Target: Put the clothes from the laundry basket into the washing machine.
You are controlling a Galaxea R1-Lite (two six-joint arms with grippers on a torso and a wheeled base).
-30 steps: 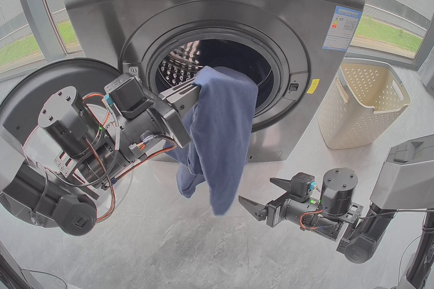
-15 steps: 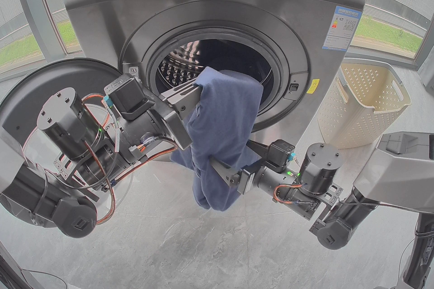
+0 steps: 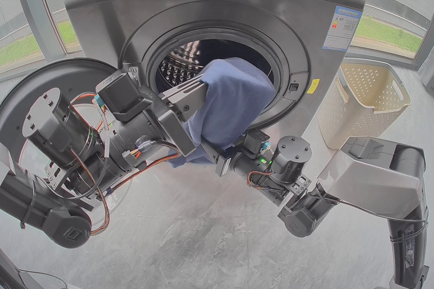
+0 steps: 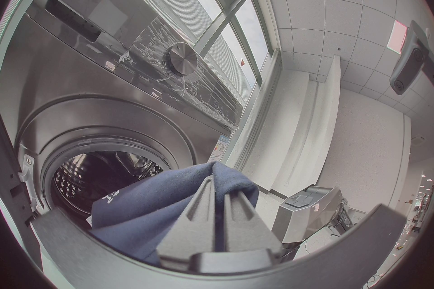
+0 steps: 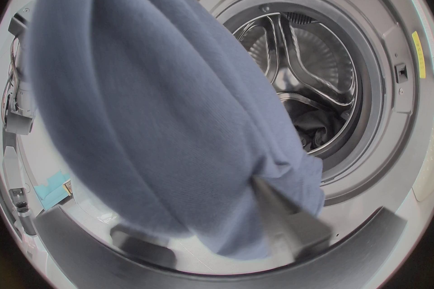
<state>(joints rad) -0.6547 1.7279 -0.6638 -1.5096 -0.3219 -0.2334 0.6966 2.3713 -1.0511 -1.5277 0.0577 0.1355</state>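
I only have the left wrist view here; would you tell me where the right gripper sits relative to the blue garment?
Observer: The right gripper is under the blue garment, propping its hanging part up in front of the washing machine.
Operator: Thank you. Is the drum empty?
Observer: No, a dark garment lies at the bottom of the drum.
Operator: And the laundry basket?
Observer: The laundry basket stands on the floor to the robot's right of the machine; no clothes show inside.

Grey floor bears washing machine, laundry basket.
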